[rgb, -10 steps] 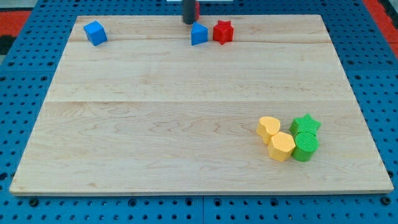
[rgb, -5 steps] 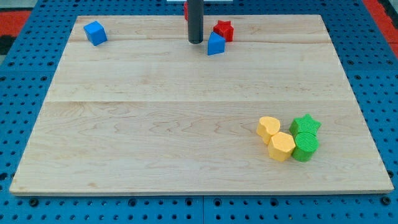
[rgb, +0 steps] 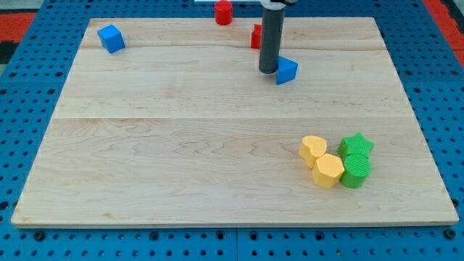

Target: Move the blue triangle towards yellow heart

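Observation:
The blue triangle point(rgb: 287, 69) lies on the wooden board point(rgb: 181, 145), right of centre in the upper part. My tip point(rgb: 269, 70) stands right against its left side. The yellow heart point(rgb: 313, 149) lies at the lower right, far below the triangle. It touches a yellow hexagon block point(rgb: 328, 171).
A green star point(rgb: 357, 145) and a green round block point(rgb: 356, 171) sit right of the yellow blocks. A blue cube point(rgb: 111, 38) is at the upper left. A red block point(rgb: 223, 11) is at the top edge. Another red block point(rgb: 256, 35) is partly hidden behind the rod.
My tip has moved right and down the view, pushing the blue triangle away from the red star towards the lower right. The red block at the top edge has come into view.

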You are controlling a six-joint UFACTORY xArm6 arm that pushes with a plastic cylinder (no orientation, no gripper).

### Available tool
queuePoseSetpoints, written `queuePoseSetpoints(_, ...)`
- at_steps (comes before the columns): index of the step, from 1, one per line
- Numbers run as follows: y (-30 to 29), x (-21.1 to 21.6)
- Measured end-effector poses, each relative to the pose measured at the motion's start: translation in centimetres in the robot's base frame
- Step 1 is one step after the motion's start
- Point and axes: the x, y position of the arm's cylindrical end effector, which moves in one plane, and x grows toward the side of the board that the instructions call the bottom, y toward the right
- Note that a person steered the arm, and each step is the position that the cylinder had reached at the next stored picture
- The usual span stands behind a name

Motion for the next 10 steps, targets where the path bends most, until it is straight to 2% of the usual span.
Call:
queuePoseSetpoints(5, 11.3, -0.7)
queuePoseSetpoints(8, 10.9, 5.1)
queuePoseSetpoints(10, 5.7, 7.3)
